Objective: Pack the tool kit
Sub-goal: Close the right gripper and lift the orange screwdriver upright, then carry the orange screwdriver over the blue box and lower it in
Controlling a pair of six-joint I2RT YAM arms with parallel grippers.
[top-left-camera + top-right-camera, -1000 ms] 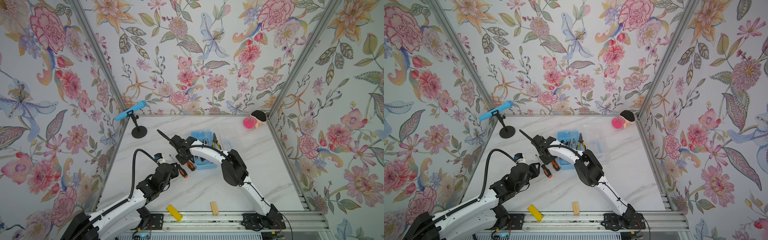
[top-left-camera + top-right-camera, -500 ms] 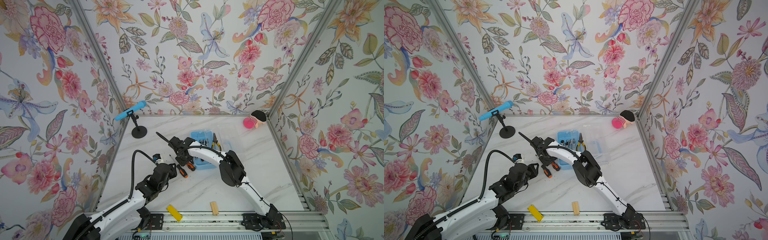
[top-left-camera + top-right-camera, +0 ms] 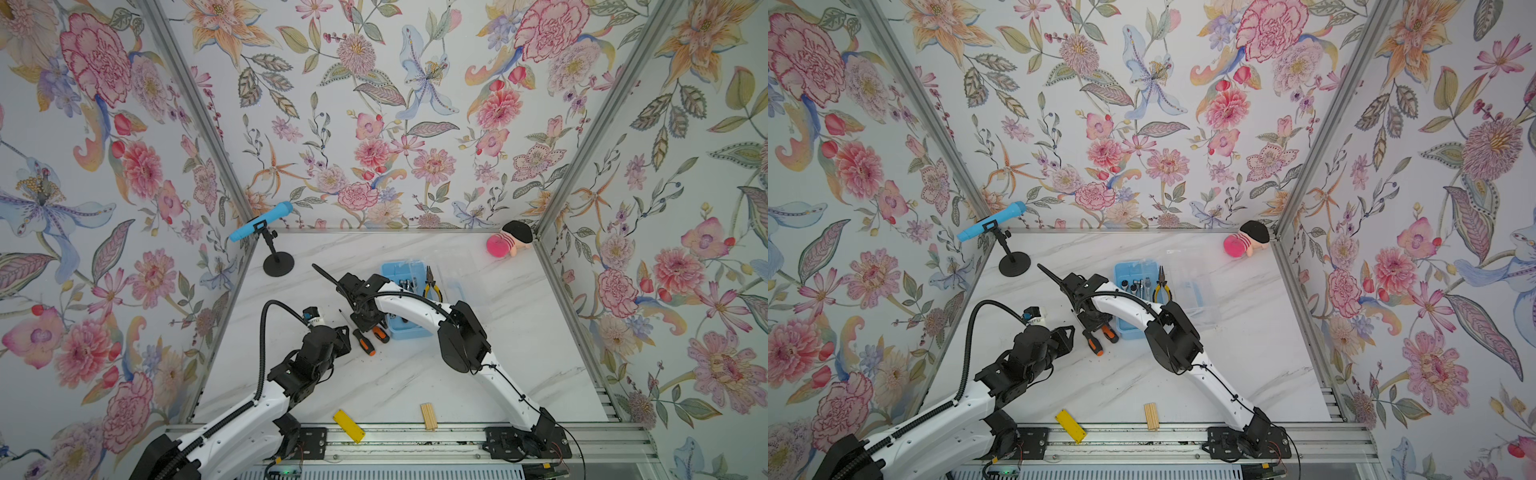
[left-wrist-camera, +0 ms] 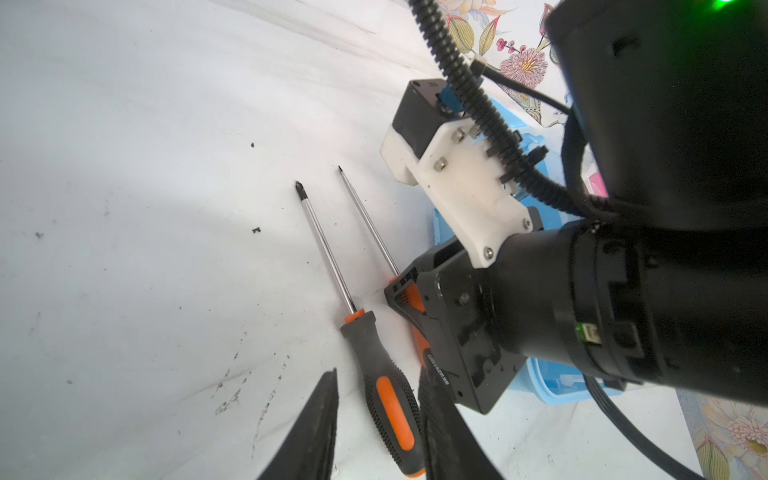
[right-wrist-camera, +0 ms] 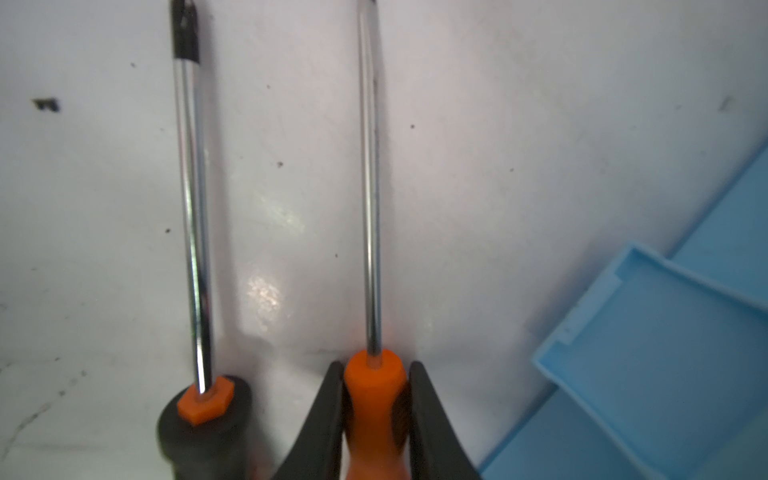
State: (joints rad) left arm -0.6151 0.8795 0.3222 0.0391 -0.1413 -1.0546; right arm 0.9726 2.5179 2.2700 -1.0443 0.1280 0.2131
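**Beside the blue box: two screwdrivers, two arms, little room**

Just left of the small light-blue plastic box [image 3: 392,272], on the white marble table [image 3: 415,382]: two screwdrivers side by side, shafts nearly parallel, handles close together.

Right jaws: closed on the orange neck of the slim orange-handled flat-tip screwdriver [image 5: 374,399], the one nearer the box. Judged still down on the table.

Left jaws: open, hovering above the grip of the thicker black-and-orange cross-tip screwdriver [image 4: 388,399].

Inside the box: steel ratchet pieces [image 3: 409,284]. At its right edge: yellow-handled pliers [image 3: 432,289], in it or just beside it, cannot tell. Off and lying on the table just right of the box: clear plastic lid [image 3: 1200,299].

Likely trouble from here, as a judgement only:

- Drooping. Gripped at one end of a long tool, so apt to swing tip-down on lifting and snag the box wall.
- Slipping. Smooth, rounded plastic under narrow pads; easily twisted loose by any bump.
- Knocking. Both wrists crowded over neighbouring handles; lifting on the right could strike the left finger or roll the thicker screwdriver away from the open left jaws.
- Poor seating. Long shaft against a short box with ratchet pieces already inside; could end up resting proud and later blocking the lid.
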